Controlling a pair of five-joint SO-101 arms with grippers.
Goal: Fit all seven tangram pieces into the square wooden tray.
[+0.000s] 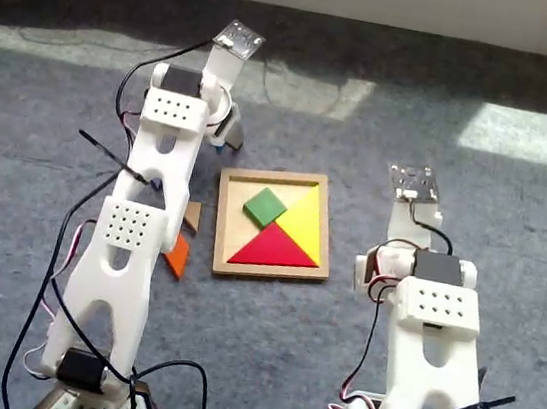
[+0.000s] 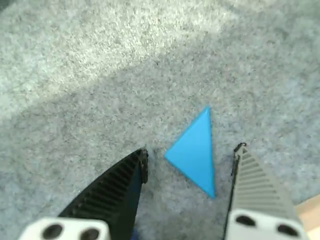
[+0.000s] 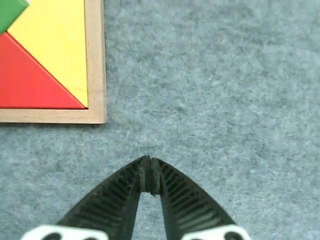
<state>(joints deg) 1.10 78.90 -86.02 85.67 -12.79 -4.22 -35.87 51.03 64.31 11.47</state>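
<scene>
The square wooden tray (image 1: 223, 220) lies mid-carpet holding a green square (image 1: 265, 206), a yellow triangle (image 1: 303, 223) and a red triangle (image 1: 272, 248). In the left wrist view a blue triangle (image 2: 194, 152) lies flat on the carpet between the open fingers of my left gripper (image 2: 191, 153), untouched. That arm stretches to the tray's far left, its gripper (image 1: 225, 130) over the carpet. My right gripper (image 3: 150, 175) is shut with nothing in it, hovering over carpet near the tray's corner (image 3: 95, 112). An orange piece (image 1: 177, 253) and a brown piece (image 1: 192, 216) lie left of the tray, partly hidden by the left arm.
Grey carpet covers the whole work area. Cables (image 1: 108, 158) trail along the left arm. A sunlit patch (image 1: 525, 134) falls at the far right. Open carpet lies between the tray and the right arm.
</scene>
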